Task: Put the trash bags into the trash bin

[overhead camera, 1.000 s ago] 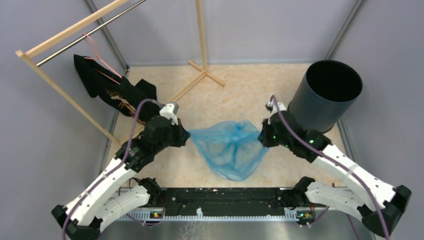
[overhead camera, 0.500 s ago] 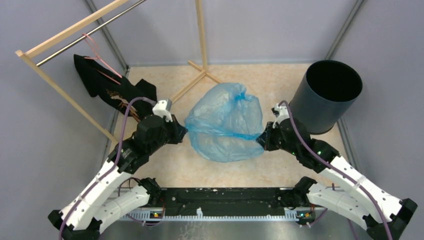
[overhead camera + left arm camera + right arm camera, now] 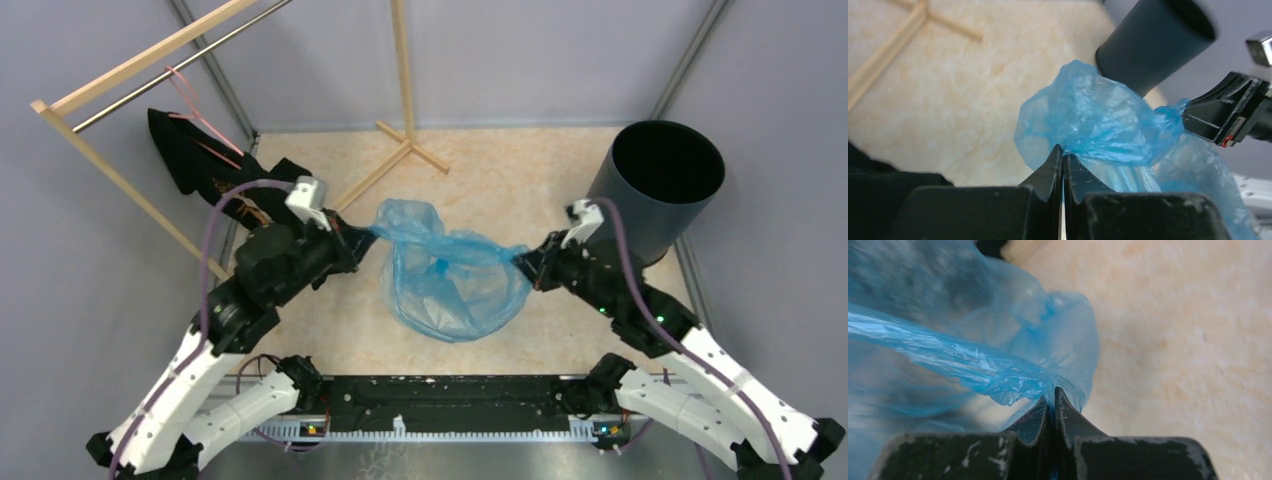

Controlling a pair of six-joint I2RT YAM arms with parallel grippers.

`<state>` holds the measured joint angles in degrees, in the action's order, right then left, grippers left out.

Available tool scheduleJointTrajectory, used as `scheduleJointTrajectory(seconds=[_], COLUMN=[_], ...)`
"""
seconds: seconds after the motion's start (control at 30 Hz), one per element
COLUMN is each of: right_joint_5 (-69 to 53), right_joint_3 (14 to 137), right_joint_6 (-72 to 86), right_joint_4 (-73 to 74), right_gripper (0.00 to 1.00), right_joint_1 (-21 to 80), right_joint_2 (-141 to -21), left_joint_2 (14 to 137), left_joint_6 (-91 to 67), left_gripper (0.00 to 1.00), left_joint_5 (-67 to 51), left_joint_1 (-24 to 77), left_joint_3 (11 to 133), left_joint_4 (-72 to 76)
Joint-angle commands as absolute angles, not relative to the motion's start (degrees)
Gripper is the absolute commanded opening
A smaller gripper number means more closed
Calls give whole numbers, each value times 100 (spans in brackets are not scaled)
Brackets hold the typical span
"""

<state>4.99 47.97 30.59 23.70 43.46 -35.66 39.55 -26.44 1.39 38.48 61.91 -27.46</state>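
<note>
The light-blue trash bag [image 3: 455, 285] is held stretched over the middle of the desk, between the two arms. One side of its rim is pinched by the left gripper [image 3: 366, 238], whose fingers are pressed together on a bunch of film, as is plainly seen in the left wrist view. The opposite side is clamped by the right gripper [image 3: 524, 266], its fingers likewise drawn tight on a gathered fold. A taut, twisted band of film is drawn from one gripper to the other, and the rest of the bag is spread toward the near edge as a loose pouch. Whether it touches the desk cannot be told.

The trash bin [image 3: 655, 195] is stood upright at the far right corner, mouth open, just beyond the right arm's wrist and apart from the bag. Between bag and bin only that gripper and wrist are placed. The foot of a wooden stand [image 3: 408, 143] is laid on the far middle of the desk, just behind the bag. A black garment [image 3: 205, 170] is hung from a wooden rack [image 3: 140, 56] at the far left corner, behind the left arm.
</note>
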Motion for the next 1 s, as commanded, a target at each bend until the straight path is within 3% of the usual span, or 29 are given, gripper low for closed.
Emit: scheduleJointTrajectory(seconds=[0.0, 0.27, 0.5, 0.53, 0.67, 0.83, 0.97], right_joint_5=[710, 1350, 2377, 2477, 3048, 3155, 3146], right_joint_3=[4408, 5872, 5012, 4913, 4867, 4769, 4655], right_joint_6=[3293, 2492, 3408, 3512, 3811, 3784, 3873], right_joint_4=[2712, 2950, 2798, 2821, 3265, 3105, 2757], right_gripper=[0, 2, 4, 4, 1, 3, 5], right_joint_1=[4406, 4402, 4403, 4401, 4398, 4403, 4395], right_joint_2=[-3767, -3867, -3741, -3748, -3830, -3758, -3889], left_joint_2=[4566, 5029, 4841, 4867, 4974, 4592, 3843], left_joint_6=[-2441, -1767, -2098, -2141, -2180, -2302, -3069], left_gripper=[2, 10, 12, 17, 52, 94, 98], left_joint_5=[328, 218, 406, 504, 582, -415, -1585], left_joint_1=[3850, 3850, 3850, 3850, 3850, 3850, 3854], left_joint_3=[5973, 7782, 7088, 7050, 7063, 6336, 4758], left_joint_4=[-3509, -4173, -3964, -4021, -4359, -4512, -3640])
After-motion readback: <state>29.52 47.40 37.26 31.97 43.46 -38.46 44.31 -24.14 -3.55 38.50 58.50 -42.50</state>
